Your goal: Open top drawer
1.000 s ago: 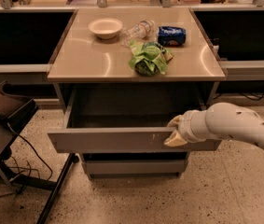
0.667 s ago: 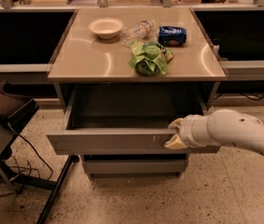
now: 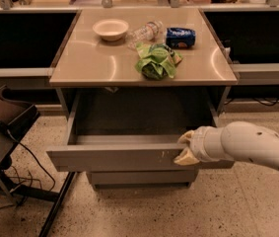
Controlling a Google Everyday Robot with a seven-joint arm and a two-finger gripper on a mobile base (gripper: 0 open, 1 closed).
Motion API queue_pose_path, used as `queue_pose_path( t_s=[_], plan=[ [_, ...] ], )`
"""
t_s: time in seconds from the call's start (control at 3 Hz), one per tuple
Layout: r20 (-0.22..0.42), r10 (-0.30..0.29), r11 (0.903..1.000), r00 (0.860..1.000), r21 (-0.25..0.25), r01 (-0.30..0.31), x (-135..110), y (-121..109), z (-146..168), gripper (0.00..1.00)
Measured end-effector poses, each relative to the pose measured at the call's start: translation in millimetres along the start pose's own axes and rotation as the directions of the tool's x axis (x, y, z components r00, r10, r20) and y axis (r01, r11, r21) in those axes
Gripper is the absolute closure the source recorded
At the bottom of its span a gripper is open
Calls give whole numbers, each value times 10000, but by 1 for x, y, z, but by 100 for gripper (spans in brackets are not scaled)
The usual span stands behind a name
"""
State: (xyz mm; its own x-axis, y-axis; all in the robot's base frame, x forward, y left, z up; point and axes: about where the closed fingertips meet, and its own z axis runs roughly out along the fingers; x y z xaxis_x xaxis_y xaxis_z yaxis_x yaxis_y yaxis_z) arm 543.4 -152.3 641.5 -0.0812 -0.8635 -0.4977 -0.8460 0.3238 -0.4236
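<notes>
Extraction step is under way: the wide grey metal top drawer (image 3: 114,158) w/ flat, handle-less, scratch-marked face is standing well out from the tan-topped cabinet (image 3: 89,63). The cream-tipped gripper (image 3: 185,148) on the white arm is sitting at the RH end of the drawer front, touching its top edge and face. Whether it is clamping the panel or only hooking it cannot be told from this view. Since contact is lying off-centre, the pull should be running straight out, parallel to the slides; any sideways component is likely risking racking. Height should be holding const. so contact is not slipping off the rim. Speed should be dropping near end of travel, as a jolt is probably endangering the white round bowl (image 3: 110,28), clear plastic bottle (image 3: 145,32), blue can (image 3: 180,37) and crumpled green bag (image 3: 155,62) on top. The slimmer grey drawer (image 3: 139,177) is sitting further back below, apart from the gripper.
</notes>
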Motion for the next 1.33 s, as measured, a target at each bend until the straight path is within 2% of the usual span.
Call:
queue_pose_path(
  t_s=[0.33, 1.33],
  plan=[
    [1, 0, 10000, 10000, 2, 0, -1, 0, -3, 100],
    [50, 54, 10000, 10000, 51, -55, 3, 23, -15, 100]
  ],
)
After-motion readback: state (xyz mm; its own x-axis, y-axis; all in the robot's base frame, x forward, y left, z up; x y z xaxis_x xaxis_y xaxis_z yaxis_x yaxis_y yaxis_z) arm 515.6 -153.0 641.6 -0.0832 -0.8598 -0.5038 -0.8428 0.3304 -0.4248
